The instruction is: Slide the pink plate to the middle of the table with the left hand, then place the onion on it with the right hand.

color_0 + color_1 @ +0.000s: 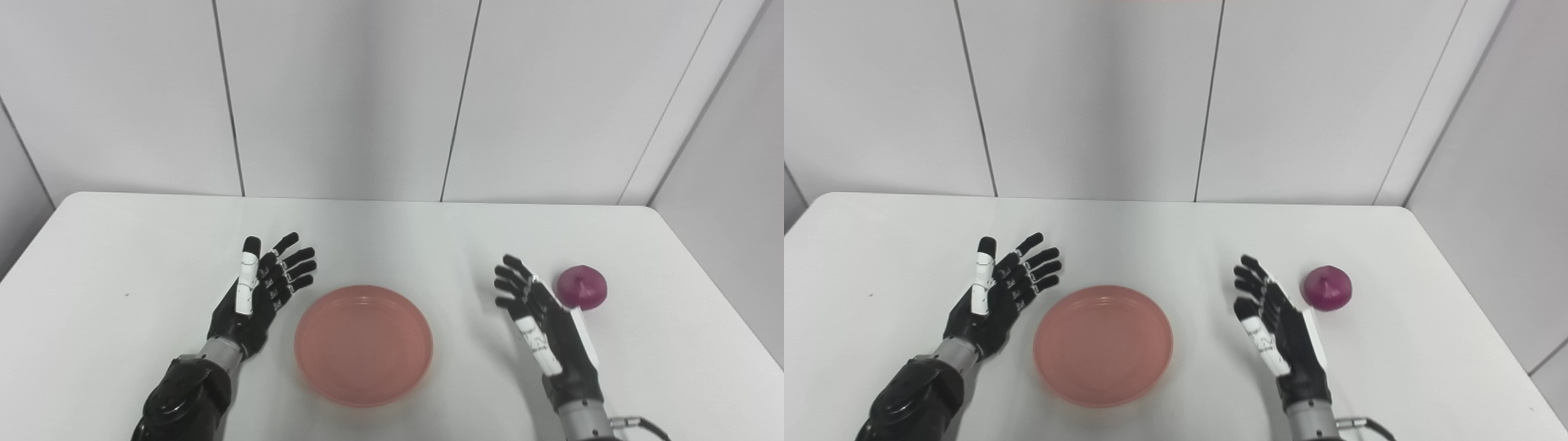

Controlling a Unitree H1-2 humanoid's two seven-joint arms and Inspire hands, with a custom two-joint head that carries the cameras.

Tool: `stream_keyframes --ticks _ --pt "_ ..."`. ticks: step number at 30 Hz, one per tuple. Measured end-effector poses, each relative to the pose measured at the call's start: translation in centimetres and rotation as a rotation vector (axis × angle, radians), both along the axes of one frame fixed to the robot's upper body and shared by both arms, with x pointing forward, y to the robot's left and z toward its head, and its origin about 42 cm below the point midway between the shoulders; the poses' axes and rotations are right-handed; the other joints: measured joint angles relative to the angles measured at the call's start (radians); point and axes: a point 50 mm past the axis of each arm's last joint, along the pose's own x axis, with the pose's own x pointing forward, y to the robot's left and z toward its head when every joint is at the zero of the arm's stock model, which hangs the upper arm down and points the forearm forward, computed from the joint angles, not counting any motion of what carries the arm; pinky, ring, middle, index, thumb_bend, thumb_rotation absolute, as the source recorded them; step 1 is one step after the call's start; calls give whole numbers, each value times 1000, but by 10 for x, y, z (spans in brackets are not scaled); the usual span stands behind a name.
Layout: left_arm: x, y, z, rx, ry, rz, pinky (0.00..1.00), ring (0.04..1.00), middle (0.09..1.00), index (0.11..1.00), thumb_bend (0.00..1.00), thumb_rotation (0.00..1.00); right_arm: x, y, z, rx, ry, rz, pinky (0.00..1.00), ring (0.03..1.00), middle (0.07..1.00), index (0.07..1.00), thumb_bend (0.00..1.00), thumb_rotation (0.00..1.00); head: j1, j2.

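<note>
The plate point(364, 344) is a round, shallow dish of translucent salmon pink with a low raised rim, its inside bare. It lies flat on the white tabletop point(398, 233), near the middle from side to side and toward the near edge.

The onion point(582, 286) is a small red-purple bulb with a glossy skin and a faint pale tip on top. It sits at about 2 o'clock from the plate, well apart from it.

The left hand point(260, 294) is at the plate's 10 o'clock, just beside the rim and not touching it, fingers point(300, 268) spread wide and holding nothing.

The right hand point(548, 324) is at the plate's 3 o'clock, between plate and onion, fingers likewise spread and empty. The onion lies just beyond it at its 1 o'clock; whether they touch cannot be told.
</note>
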Motion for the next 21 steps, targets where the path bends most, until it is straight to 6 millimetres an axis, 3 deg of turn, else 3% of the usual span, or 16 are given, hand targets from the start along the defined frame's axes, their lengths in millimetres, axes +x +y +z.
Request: stream_keyframes --ticks 5,8,11,13,16,21 --pt "2 1 0 -2 -3 6 828 830 825 881 842 1000 5 -11 24 -89 -25 -22 699 803 831 878 875 832 -23 -8" --pt "2 3 0 -3 -3 9 831 830 825 879 838 1000 10 -20 48 -144 -75 -46 677 804 834 886 874 819 -34 -9" --pt "2 4 -1 -6 -6 0 831 826 819 879 831 1000 20 -32 76 -245 -155 -71 720 813 829 881 859 735 -51 -12" --pt "3 3 -1 -7 -8 -3 833 825 818 881 832 997 25 -40 89 -316 -191 -97 716 814 829 867 912 708 -60 -14" --pt "4 5 -2 -17 -10 -2 836 824 816 881 831 996 28 -50 95 -460 -201 -140 689 803 831 862 928 738 -68 -17" --pt "5 8 -3 -19 -8 2 838 823 814 881 838 990 32 -75 100 -718 -163 -170 668 783 841 862 954 618 -71 -18"
